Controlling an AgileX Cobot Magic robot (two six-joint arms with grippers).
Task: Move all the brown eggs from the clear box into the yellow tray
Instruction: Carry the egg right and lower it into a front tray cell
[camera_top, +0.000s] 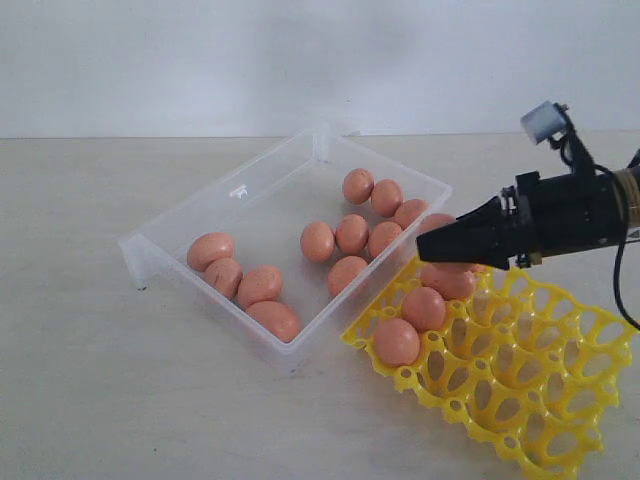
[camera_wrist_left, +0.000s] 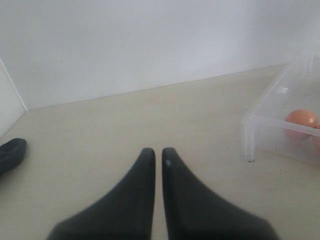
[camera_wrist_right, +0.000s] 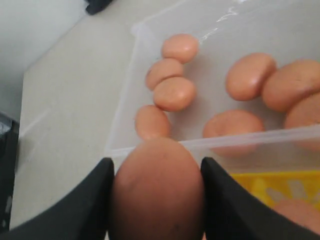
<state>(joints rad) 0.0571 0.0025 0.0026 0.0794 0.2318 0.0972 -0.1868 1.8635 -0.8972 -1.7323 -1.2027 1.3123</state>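
The clear box (camera_top: 250, 195) sits mid-table with several brown eggs (camera_top: 259, 285) in two groups, one by its left wall and one (camera_top: 351, 233) toward its right end. To its right lies the yellow tray (camera_top: 515, 290), with eggs (camera_top: 397, 342) in the cups along its left edge. My right gripper (camera_top: 428, 248) hovers over the seam between box and tray, shut on one brown egg (camera_wrist_right: 157, 190) that fills the gap between its fingers. The box wall (camera_wrist_right: 240, 142) and a strip of tray (camera_wrist_right: 255, 187) lie just beyond. My left gripper (camera_wrist_left: 156, 150) is shut and empty over bare table.
In the left wrist view, a corner of the clear box (camera_wrist_left: 260, 117) with one egg (camera_wrist_left: 301, 118) stands off to the side. A dark object (camera_wrist_left: 10, 152) lies at the table's edge. A white wall runs behind the table.
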